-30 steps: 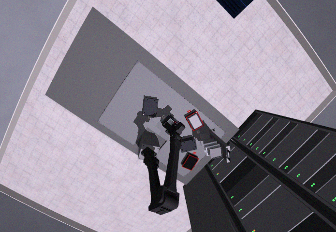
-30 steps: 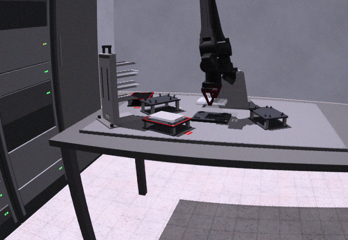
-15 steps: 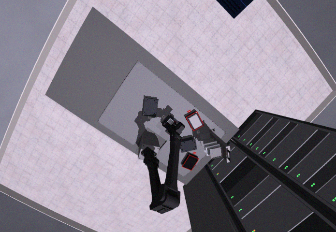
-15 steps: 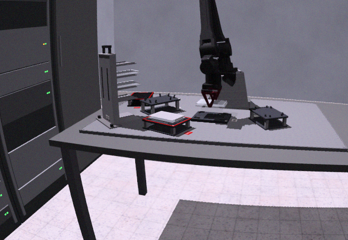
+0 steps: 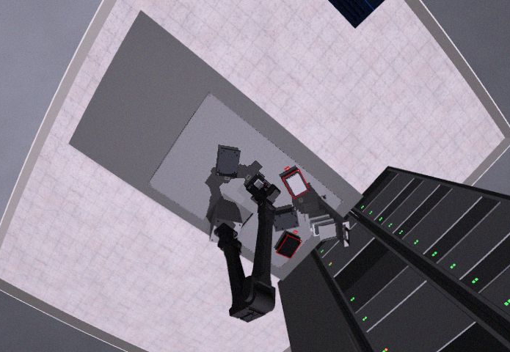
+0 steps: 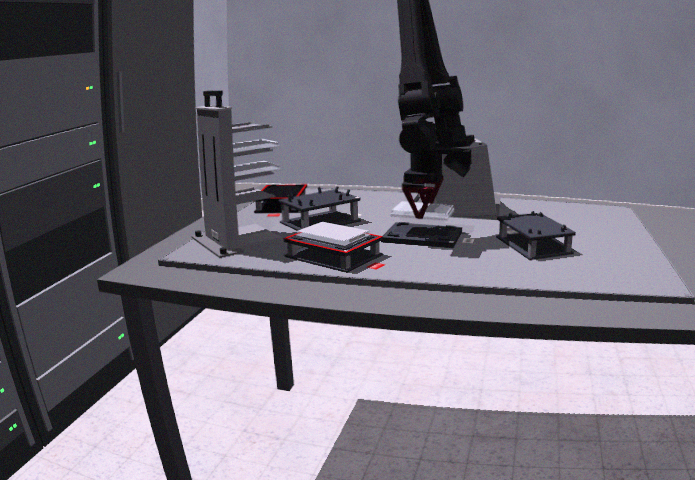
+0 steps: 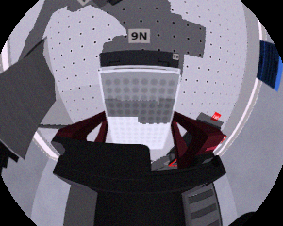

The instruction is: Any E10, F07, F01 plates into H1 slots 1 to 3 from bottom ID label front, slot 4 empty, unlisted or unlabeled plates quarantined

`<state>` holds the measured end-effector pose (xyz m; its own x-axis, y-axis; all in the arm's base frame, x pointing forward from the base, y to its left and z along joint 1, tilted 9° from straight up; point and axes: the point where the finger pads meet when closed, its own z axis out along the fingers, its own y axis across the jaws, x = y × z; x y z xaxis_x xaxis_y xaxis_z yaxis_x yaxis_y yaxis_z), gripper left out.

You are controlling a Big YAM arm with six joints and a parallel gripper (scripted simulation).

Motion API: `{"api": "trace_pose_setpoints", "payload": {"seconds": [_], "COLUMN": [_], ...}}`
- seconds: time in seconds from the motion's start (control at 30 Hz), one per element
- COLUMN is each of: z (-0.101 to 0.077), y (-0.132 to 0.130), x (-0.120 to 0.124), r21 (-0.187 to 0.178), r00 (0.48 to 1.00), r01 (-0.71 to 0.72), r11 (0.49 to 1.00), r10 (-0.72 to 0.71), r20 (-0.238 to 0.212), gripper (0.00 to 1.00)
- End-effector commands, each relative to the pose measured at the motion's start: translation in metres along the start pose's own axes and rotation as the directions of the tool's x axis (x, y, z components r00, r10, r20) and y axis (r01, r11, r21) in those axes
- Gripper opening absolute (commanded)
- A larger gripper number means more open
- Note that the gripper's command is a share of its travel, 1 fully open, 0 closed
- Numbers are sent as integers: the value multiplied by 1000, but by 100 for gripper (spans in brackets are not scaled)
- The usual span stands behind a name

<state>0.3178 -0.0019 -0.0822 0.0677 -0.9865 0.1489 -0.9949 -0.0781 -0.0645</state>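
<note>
My gripper (image 5: 260,185) (image 6: 420,216) (image 7: 139,114) is shut on a pale, see-through plate (image 6: 444,210) (image 7: 141,94), one finger at each long side. The plate is level above the table. The dark nest N6 (image 6: 401,233) (image 7: 141,59) lies at its far end in the wrist view. I see no ID label on the held plate. Hotel H1 (image 6: 213,169) stands with its shelves facing the arm; what its slots hold and any labels cannot be read. A white plate (image 5: 296,184) (image 6: 331,232) lies on the near red-rimmed quarantine nest (image 6: 348,249). The other red-rimmed nest (image 5: 289,246) (image 6: 284,191) is bare.
One raised grey nest (image 5: 285,220) (image 6: 320,199) stands between the hotel and N6, and another (image 5: 227,160) (image 6: 537,224) stands beyond N6; both are bare. The arm's base (image 6: 469,175) is behind the gripper. A server rack (image 5: 430,257) (image 6: 47,169) stands beyond the hotel.
</note>
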Motion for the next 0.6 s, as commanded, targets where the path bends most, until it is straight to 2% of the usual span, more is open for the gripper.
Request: {"api": "trace_pose_setpoints", "payload": {"seconds": [0.0,0.17,0.2,0.23,0.33,0.43,0.53,0.57], "z": [4,6,-3,-2,9,11,9,12], "y": [1,0,-7,-9,-1,0,-4,-2], "x": [2,1,2,2,2,1,2,2], "r21": [0,2,32,37,4,2,17,10], "r00": [1000,1000,1000,1000,1000,1000,1000,1000], "r01": [0,1,0,-1,0,1,0,0], "r11": [1000,1000,1000,999,1000,1000,1000,1000], "r10": [0,-1,-1,1,0,-1,0,0], "r20": [4,4,4,4,4,4,4,4], "gripper": [86,86,86,86,86,86,86,86]}}
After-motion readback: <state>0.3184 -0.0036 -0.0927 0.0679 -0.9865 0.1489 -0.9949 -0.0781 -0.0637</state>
